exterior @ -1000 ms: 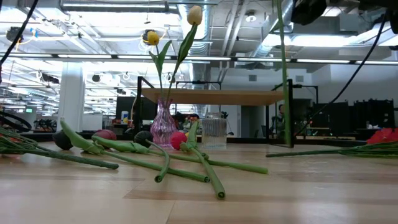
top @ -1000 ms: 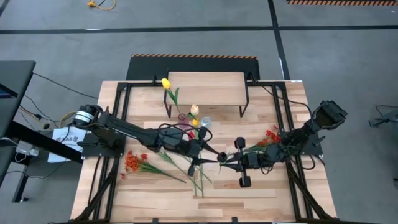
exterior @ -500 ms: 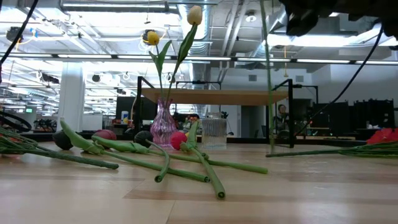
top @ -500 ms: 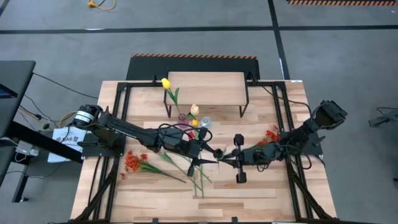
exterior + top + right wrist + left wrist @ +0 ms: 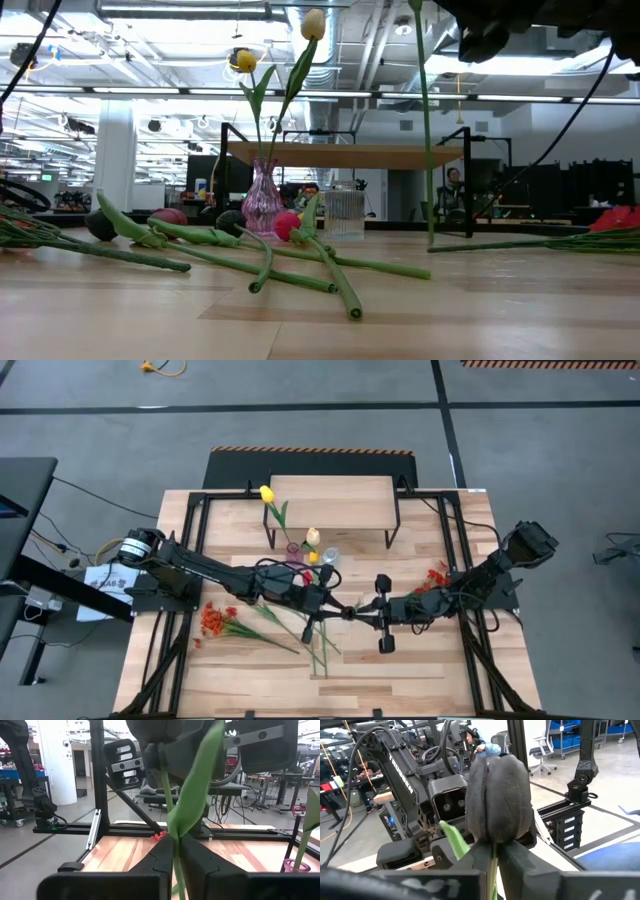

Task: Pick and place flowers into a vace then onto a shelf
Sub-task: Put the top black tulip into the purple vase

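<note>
Two grippers meet mid-table on one dark tulip [image 5: 497, 795]: left gripper [image 5: 335, 608] clamped under its head, right gripper [image 5: 362, 614] clamped on its stem at 3 o'clock. Right release should be awaited before pulling.

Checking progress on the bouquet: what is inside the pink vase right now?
The pink vase holds two tulips, a yellow tulip and a cream tulip. Their stem ends inside the glass cannot be made out.
</note>
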Controlling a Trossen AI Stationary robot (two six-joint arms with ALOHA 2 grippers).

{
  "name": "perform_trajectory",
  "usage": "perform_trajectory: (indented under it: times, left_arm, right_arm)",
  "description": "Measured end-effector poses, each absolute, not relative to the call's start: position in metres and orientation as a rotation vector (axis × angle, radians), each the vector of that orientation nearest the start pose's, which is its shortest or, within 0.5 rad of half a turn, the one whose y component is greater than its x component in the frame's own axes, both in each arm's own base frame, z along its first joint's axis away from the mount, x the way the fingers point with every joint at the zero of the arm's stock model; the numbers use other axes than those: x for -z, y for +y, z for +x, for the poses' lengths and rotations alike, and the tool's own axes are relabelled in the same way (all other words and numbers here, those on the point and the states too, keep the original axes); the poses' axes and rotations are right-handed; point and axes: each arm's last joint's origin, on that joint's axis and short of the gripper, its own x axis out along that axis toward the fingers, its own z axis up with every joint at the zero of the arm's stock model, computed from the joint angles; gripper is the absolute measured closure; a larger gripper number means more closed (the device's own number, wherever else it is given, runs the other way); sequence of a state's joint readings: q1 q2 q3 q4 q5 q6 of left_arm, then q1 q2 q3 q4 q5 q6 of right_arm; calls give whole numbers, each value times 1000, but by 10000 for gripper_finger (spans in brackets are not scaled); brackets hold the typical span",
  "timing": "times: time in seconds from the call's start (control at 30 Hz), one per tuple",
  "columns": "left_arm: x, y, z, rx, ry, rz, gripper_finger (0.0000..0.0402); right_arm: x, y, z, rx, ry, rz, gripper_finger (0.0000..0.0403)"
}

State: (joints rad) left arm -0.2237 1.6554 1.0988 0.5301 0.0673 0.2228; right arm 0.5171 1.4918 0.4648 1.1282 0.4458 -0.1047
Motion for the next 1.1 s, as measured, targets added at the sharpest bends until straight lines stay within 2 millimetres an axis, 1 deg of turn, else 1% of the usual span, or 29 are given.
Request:
perform_trajectory:
  times: [0.17,0.23,0.4,0.57,0.67,0.73,0.87,1.0,1.1]
  left_arm:
    - [-286,-89,368,288,-5,222,397]
    - [-290,-91,365,263,-7,212,397]
    - [-319,-95,358,171,77,194,397]
    - [-348,-102,357,135,187,194,397]
    - [-365,-105,354,119,245,179,394]
    - [-374,-107,351,101,253,176,394]
    - [-398,-115,333,69,181,152,394]
    - [-421,-117,304,33,123,137,394]
    - [-434,-117,284,-41,103,137,393]
  right_arm:
    - [-198,123,241,-70,-94,-57,363]
    - [-198,123,241,-69,-96,-55,359]
    - [-198,123,241,-72,-94,9,355]
    - [-197,124,241,-80,-85,44,355]
    - [-195,127,240,-91,-67,37,355]
    - [-194,129,239,-100,-51,29,355]
    - [-189,133,237,-116,-11,34,355]
    - [-184,134,236,-120,40,65,355]
    - [-182,134,236,-117,66,82,355]
